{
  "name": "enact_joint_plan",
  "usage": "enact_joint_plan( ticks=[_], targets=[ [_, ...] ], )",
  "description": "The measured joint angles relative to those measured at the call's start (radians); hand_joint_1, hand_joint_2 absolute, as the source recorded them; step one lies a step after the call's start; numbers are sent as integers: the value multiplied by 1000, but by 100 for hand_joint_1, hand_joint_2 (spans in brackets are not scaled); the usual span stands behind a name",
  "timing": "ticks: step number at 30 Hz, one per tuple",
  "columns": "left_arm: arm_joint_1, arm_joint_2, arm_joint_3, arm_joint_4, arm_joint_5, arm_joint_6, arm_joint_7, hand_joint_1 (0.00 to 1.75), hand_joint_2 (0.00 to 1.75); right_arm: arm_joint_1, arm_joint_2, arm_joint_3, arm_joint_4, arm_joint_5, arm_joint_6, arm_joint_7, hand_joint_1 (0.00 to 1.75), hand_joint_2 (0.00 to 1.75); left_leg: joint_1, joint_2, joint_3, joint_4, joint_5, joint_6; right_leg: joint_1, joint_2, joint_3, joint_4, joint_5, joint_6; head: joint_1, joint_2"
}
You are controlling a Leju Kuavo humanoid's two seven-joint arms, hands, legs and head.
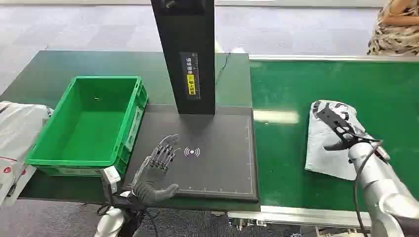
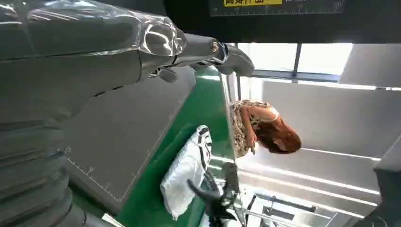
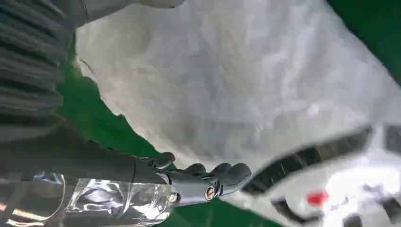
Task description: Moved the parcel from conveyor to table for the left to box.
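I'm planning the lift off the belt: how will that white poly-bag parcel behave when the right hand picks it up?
The parcel is probably floppy: its film looks wrinkled and lies flat on the conveyor, so it may sag from the right hand. The glossy plastic could be slippery. It seems thin, so likely light.

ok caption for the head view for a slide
Right hand over the white parcel on the conveyor; left hand open above the table.

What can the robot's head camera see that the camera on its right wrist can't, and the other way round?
Head view alone: the green crate, the dark scanning pad, the black post, the left hand open above the pad. Right wrist view alone: a red mark on the parcel's print. Both: the white parcel on the green conveyor, the right hand over it.
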Motion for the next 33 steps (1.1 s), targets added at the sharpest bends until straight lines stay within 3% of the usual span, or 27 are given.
enact_joint_plan(
  ticks=[7, 8, 9, 24, 29, 33],
  targets=[
    [3, 6, 0, 0, 13, 3, 6, 0, 175, 41, -22, 84, 24, 54, 162, -30, 0, 175, 0, 0, 0, 0, 0, 0, 0, 0, 0, 0, 0, 0, 0, 0],
    [3, 6, 0, 0, 14, 2, 5, 0, 175, 46, -29, 91, 24, 53, 185, -45, 51, 175, 0, 0, 0, 0, 0, 0, 0, 0, 0, 0, 0, 0, 0, 0],
    [3, 7, 0, 0, 14, 2, 5, 0, 175, 50, -32, 97, 25, 50, 201, -58, 175, 175, 0, 0, 0, 0, 0, 0, 0, -1, 0, 0, 0, 0, 0, 0],
    [17, 17, 0, -11, 13, 16, 0, 0, 175, 57, -39, 136, 7, 41, 149, -97, 175, 175, 0, 0, 2, 0, 0, 0, 0, -1, 3, 0, 0, 0, 0, 0],
    [35, 20, 0, -42, 14, 33, 8, 0, 175, 59, -17, 136, -4, 22, 50, -116, 175, 175, 0, 0, 2, 0, 0, 0, 0, -1, 3, 0, 0, 0, 0, 0],
    [63, 20, 6, -77, 14, 47, 15, 0, 175, 65, 9, 119, -32, -24, -96, -169, 175, 175, 0, 0, 1, 0, 0, 0, 0, -1, 2, 0, 0, 0, 0, 0]
  ],
)
